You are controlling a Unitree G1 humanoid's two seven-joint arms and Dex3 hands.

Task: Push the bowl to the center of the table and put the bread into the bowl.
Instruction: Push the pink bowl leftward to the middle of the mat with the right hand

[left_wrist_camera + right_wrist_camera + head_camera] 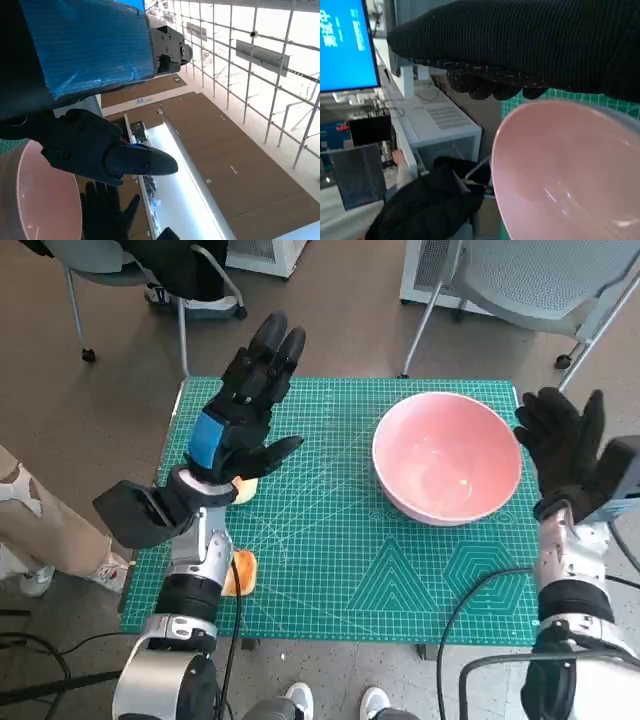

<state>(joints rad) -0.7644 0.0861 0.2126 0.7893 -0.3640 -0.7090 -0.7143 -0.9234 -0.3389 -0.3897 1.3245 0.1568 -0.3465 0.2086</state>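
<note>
Bowl is sitting nr table's right edge w/ right hand spreading empty beside it, prob to push; left hand hovering open, bread waiting nr front-left corner.

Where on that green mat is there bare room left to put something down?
The widest bare patch is the mat's middle and near strip, between the bread at its left edge and the bowl. A smaller strip runs along the far edge left of the bowl. It is crowded at the left, where the raised left robot hand hangs above, and at the right by the right robot hand.
</note>
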